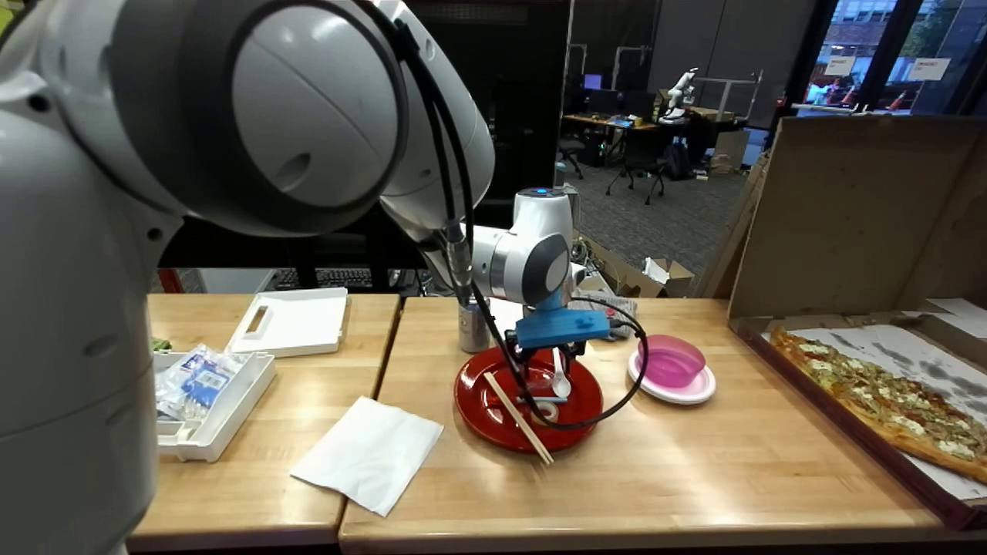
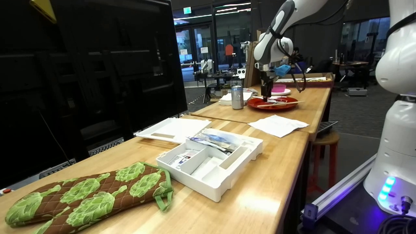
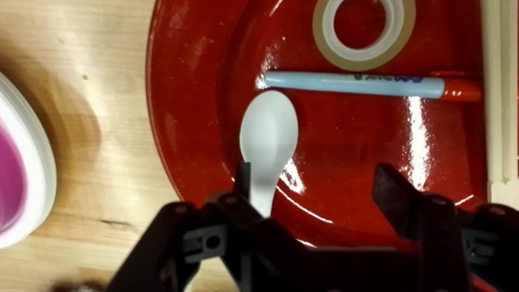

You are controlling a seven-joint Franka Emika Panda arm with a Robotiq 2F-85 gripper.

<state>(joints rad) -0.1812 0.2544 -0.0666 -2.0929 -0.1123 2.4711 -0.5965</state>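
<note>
A: Where did the white plastic spoon [image 3: 269, 129] lie?

B: On the glossy red round plate [image 3: 186, 101], its rounded end near one end of the light-blue marker with a red cap [image 3: 352, 84].

A: And how did the black two-fingered tool [image 3: 314, 182] stand?

B: Its jaws were well apart, close over the red plate. The spoon's handle ran beside one of them, partly hidden by it in the wrist view; whether the two touched could not be told.

A: What else shared the red plate?

B: A tan and white roll of tape [image 3: 359, 61] lay flat near the marker, and a pair of pale wooden chopsticks [image 3: 493, 101] crossed the plate, one end overhanging the rim.

A: And around it, on the pale wooden tabletop [image 1: 694, 462]?

B: A translucent pink bowl [image 1: 672, 361] sat on a white round plate [image 1: 682, 395] near the red one. A silver can [image 2: 237, 99] stood upright near the rim, and a white paper napkin [image 2: 278, 125] lay spread flat, apart from the red plate.
</note>
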